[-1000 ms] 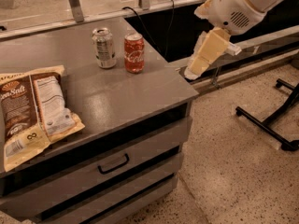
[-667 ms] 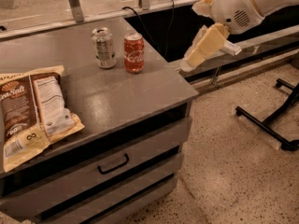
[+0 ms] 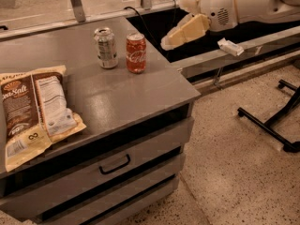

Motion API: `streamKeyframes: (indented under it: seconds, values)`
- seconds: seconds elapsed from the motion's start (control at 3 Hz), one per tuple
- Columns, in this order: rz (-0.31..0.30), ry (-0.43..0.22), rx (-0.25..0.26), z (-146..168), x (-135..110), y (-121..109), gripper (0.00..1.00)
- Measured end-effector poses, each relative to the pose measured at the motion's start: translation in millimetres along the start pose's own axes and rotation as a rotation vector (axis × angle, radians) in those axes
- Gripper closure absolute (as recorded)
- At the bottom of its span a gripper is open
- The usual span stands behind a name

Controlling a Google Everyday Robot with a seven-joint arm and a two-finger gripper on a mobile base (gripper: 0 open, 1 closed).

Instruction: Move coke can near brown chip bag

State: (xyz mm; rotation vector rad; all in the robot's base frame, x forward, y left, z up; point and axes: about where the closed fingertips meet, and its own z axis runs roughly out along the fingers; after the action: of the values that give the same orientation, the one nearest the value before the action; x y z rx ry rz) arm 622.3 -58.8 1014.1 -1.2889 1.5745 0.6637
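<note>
The coke can [image 3: 136, 53], red with white script and a silver top, stands upright at the back of the grey cabinet top [image 3: 117, 97]. The brown chip bag [image 3: 33, 111] lies flat at the left edge, label up. My gripper [image 3: 174, 39] hangs in the air to the right of the coke can, beyond the cabinet's right edge and about level with the can's top, its cream fingers pointing left toward the can. It holds nothing.
A silver-grey can [image 3: 106, 48] stands just left of the coke can, almost touching it. A dark recessed counter [image 3: 187, 41] lies behind the gripper. A black stand's legs [image 3: 272, 125] rest on the floor at right. Drawers [image 3: 115, 165] front the cabinet.
My gripper and arm have moved to the left, closer to the coke can. The cans and the bag have not moved.
</note>
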Motion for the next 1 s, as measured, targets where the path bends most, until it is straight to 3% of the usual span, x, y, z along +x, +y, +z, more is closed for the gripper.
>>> streamKeyframes:
  seconds: [0.33, 1.0]
  values:
    - [0.064, -0.103, -0.014, 22.9, -9.8, -18.1, 0.00]
    - [0.079, -0.089, -0.041, 31.2, -2.4, -17.6, 0.00]
